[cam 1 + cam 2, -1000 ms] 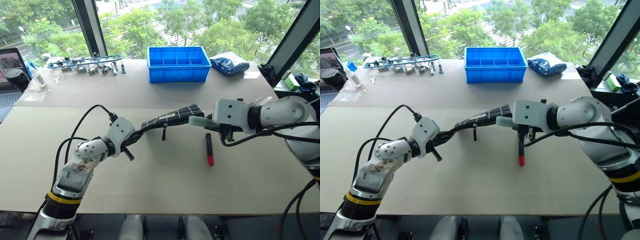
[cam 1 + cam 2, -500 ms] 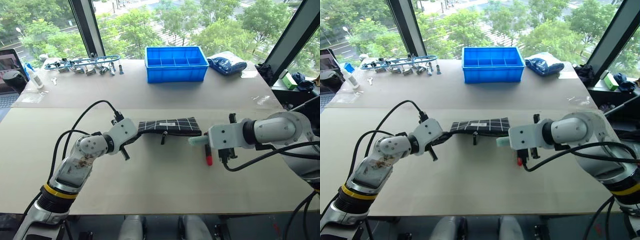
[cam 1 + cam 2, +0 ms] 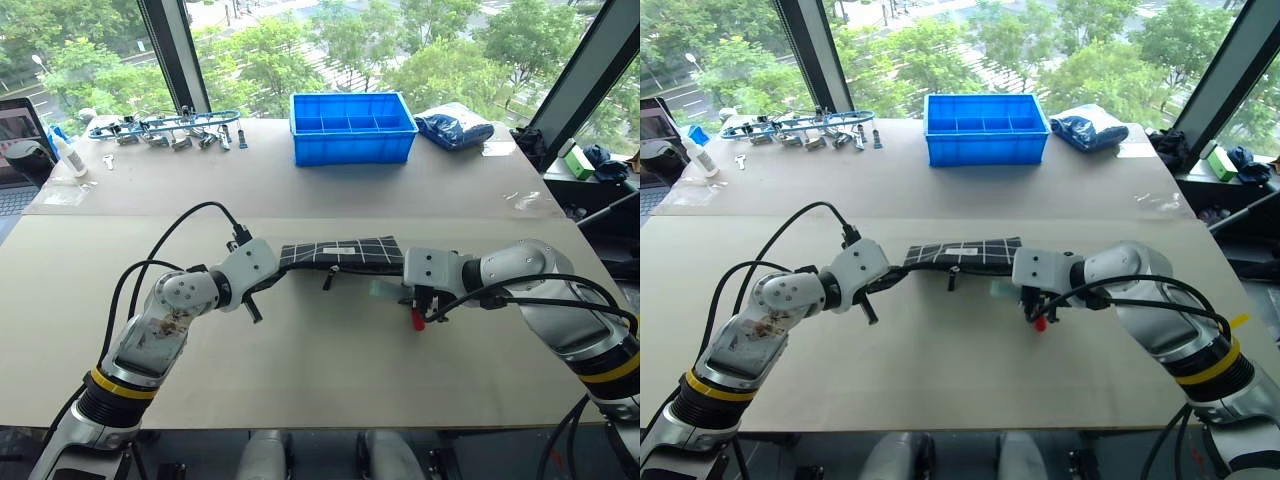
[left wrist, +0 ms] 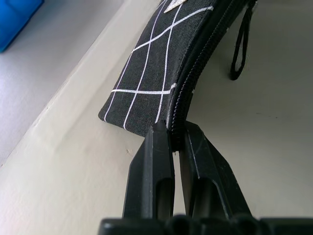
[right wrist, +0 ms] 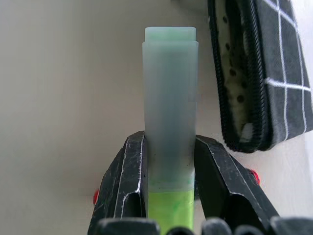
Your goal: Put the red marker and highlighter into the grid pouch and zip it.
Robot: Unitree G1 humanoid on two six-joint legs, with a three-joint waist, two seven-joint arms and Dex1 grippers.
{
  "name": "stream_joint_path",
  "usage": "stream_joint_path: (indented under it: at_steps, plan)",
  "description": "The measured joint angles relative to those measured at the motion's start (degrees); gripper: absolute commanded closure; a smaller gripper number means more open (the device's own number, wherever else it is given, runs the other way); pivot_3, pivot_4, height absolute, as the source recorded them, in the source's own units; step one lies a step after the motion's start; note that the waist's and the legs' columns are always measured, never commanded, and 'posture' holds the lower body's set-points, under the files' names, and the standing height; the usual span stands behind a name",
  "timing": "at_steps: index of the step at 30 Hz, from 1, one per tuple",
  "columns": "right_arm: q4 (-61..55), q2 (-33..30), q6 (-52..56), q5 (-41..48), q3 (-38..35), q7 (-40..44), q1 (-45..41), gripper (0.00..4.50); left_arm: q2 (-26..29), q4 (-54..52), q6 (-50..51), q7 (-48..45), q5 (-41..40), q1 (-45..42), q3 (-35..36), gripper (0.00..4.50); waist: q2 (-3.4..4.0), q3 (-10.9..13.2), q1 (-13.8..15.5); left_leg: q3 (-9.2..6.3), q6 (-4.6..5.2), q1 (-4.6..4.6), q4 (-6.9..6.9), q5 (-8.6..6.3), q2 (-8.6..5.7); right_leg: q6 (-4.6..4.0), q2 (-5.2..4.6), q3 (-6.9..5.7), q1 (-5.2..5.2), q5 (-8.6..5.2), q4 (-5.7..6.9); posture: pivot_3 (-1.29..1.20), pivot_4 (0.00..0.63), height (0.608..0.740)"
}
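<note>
black white-gridded pouch, mint-green highlighter, blue bin

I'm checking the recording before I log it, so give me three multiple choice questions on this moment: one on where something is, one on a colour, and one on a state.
1. Where is the blue bin?
A. At the table's far side, beyond the grid pouch
B. Under the right gripper
C. Beside the laptop

2. What colour is the end of the highlighter pointing away from the right gripper?
A. Bright red
B. Pale mint green
C. Black

3. What is the left gripper doing?
A. Standing open over the table
B. Holding the red marker
C. Pinching the pouch's end by the zipper

Answers:
1 A, the head views show the bin far behind the pouch.
2 B, the right wrist view shows the pale body leading and the lime part between the fingers.
3 C, the left wrist view shows both fingers closed on the pouch's edge.
</note>
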Motion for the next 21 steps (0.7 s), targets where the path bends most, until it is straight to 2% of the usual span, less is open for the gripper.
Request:
stream_joint_path:
  at_steps: [6,12,21]
  plan:
    - [2.1,1.4,0.1,1.3,-0.5,2.1,-1.6,3.51,0.0,-0.4,-0.1,0.3,1.0,0.7,-0.6,4.5,0.0,0.0,0.0,-0.03,0.0,0.0,0.0,0.0,0.01,0.0,0.02,0.01,0.0,0.0,0.0,0.0,0.15,0.74]
    - [-4.7,-0.7,0.7,6.8,-1.7,6.7,0.6,3.51,0.2,-0.4,-0.2,0.3,1.9,1.3,-0.6,4.5,0.0,0.0,0.1,-0.22,0.02,-0.01,0.01,-0.01,0.0,0.01,-0.03,0.01,0.02,0.01,-0.01,0.0,0.15,0.74]
    - [-1.2,-0.4,0.6,3.4,-1.2,3.4,-0.9,3.51,-0.2,-1.1,-0.2,0.3,2.0,1.4,-0.7,4.5,0.0,0.0,0.0,-0.18,0.01,0.02,0.01,-0.01,0.01,0.0,0.02,0.02,0.0,0.0,0.02,0.0,0.15,0.74]
